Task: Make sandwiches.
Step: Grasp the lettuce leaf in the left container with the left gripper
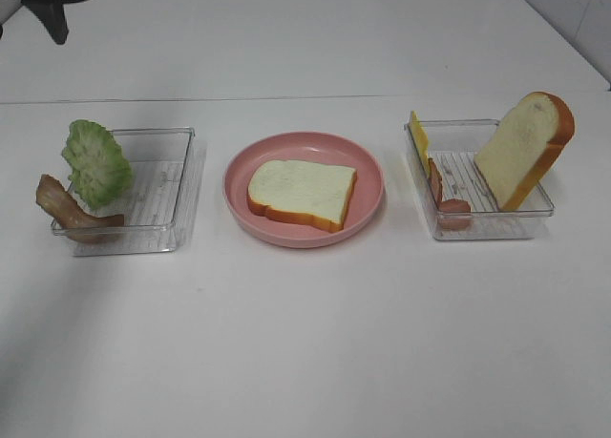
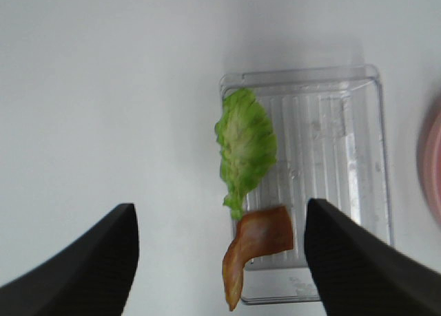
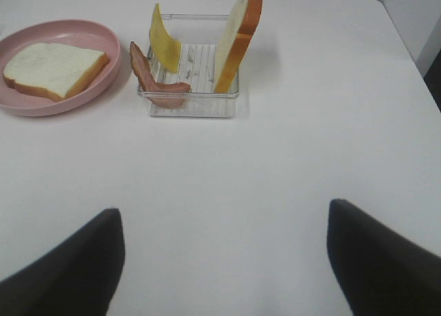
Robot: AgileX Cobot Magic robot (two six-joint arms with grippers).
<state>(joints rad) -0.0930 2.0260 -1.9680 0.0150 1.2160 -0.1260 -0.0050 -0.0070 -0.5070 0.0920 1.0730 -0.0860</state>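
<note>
1. Done: bread slice (image 1: pixel 301 192) flat on pink plate (image 1: pixel 374 176), desk (image 1: pixel 305 352) centre.
2. Pending: lettuce (image 1: pixel 95 161), bacon strip (image 1: pixel 67 209) at left tray (image 1: pixel 177 171); cheese (image 1: pixel 418 137), second slice (image 1: pixel 525 150) in right tray (image 1: pixel 516 226).
3. Empty, wide open: left gripper (image 2: pixel 220 213), right gripper (image 3: pixel 224 209).

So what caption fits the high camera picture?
Bread slice lies on the pink plate; lettuce and bacon left, cheese and more bread right.

Bright, even light; soft faint shadows
</note>
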